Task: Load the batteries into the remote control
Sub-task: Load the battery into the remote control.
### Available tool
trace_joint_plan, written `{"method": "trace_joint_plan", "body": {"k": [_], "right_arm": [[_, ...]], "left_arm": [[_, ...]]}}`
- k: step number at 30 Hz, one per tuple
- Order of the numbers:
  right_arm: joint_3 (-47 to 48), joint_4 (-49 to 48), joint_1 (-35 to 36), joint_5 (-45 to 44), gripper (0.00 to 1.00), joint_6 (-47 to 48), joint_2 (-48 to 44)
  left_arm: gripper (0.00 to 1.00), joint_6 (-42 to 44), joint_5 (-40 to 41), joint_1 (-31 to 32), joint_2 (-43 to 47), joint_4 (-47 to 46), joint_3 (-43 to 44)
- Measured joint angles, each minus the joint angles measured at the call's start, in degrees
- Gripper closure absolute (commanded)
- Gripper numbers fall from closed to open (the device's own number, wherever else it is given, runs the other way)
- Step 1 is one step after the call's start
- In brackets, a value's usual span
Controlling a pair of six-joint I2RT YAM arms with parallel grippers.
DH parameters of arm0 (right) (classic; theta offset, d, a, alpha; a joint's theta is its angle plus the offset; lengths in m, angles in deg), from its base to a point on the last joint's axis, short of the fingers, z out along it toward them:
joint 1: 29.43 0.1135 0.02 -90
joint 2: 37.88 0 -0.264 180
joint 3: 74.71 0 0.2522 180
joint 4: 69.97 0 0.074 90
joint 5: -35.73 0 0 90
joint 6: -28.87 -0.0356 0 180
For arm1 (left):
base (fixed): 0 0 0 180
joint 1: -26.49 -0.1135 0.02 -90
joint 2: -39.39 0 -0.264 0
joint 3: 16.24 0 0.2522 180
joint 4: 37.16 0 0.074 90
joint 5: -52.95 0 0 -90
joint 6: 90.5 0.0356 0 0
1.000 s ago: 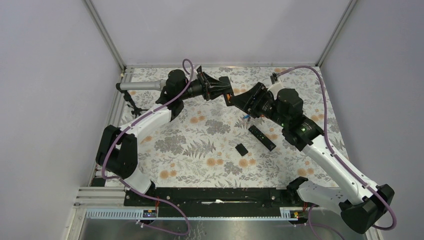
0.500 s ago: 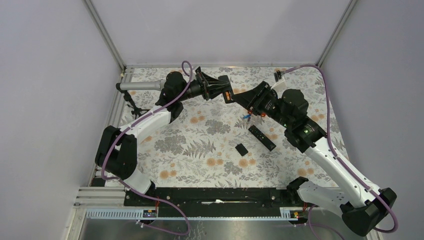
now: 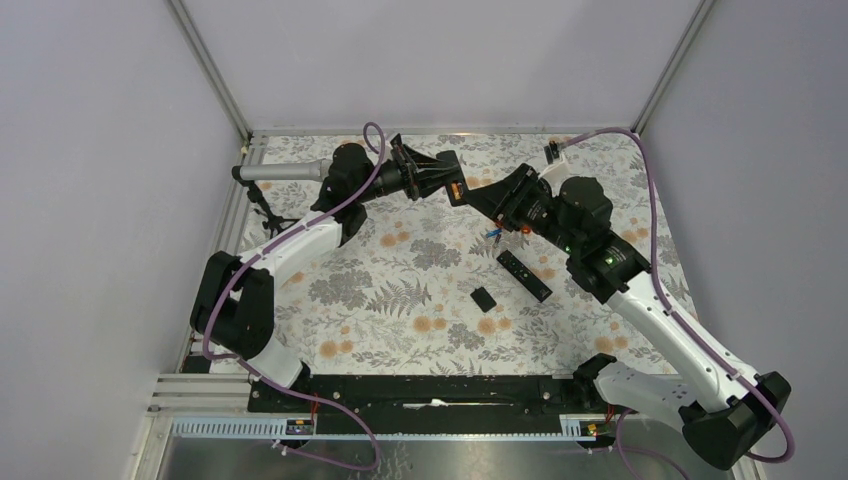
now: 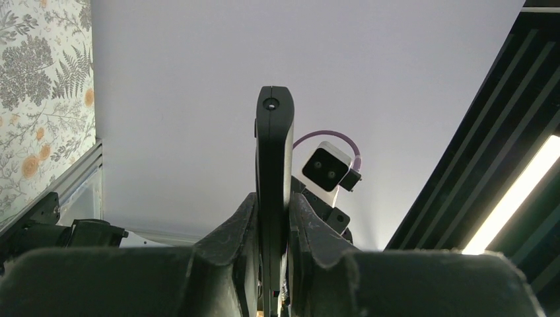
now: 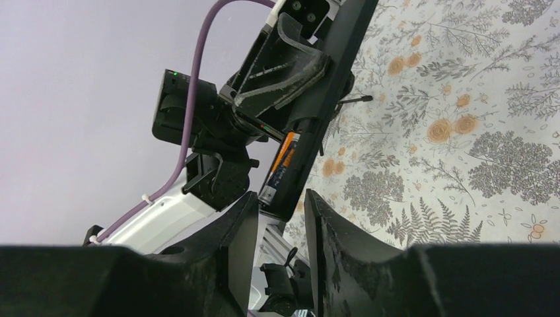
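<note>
Right fingers (image 5: 221, 264) nearer, apart | left fingers (image 4: 232, 246) clamp remote control (image 4: 273, 165) | battery (image 5: 284, 165): right-wrist and top views

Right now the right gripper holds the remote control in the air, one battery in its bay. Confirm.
Not the right: the left gripper holds the remote control in the air, per the left wrist view. One battery is in its bay.

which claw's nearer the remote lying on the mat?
Right. The right claw hovers just beyond the mat remote's far end; the left claw is farther back-left, raised, clamping the other remote.
</note>
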Motion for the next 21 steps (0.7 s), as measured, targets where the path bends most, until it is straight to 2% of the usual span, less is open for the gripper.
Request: {"method": "trace_joint_plan", "body": {"k": [10,12,17,19,21], "right_arm": [[1.6,3.0,0.0,0.0,0.65,-1.0,1.5],[2.2,3.5,0.0,0.0,0.57,-1.3,1.9],[2.4,5.5,0.0,0.1,0.28,-1.6,3.3],[2.4,5.9,0.0,0.2,0.25,-1.3,3.5],[2.4,5.6,0.0,0.3,0.25,-1.2,3.4]], "left_arm": [[1.0,0.1,0.8,0.1,0.0,0.6,0.0],[1.0,0.7,1.0,0.1,0.0,0.9,0.0],[1.0,6.4,0.6,0.4,0.9,4.6,0.5],[1.0,10.1,0.3,0.5,1.5,7.6,1.8],[1.0,13.6,0.2,0.7,2.1,9.8,3.0]]}}
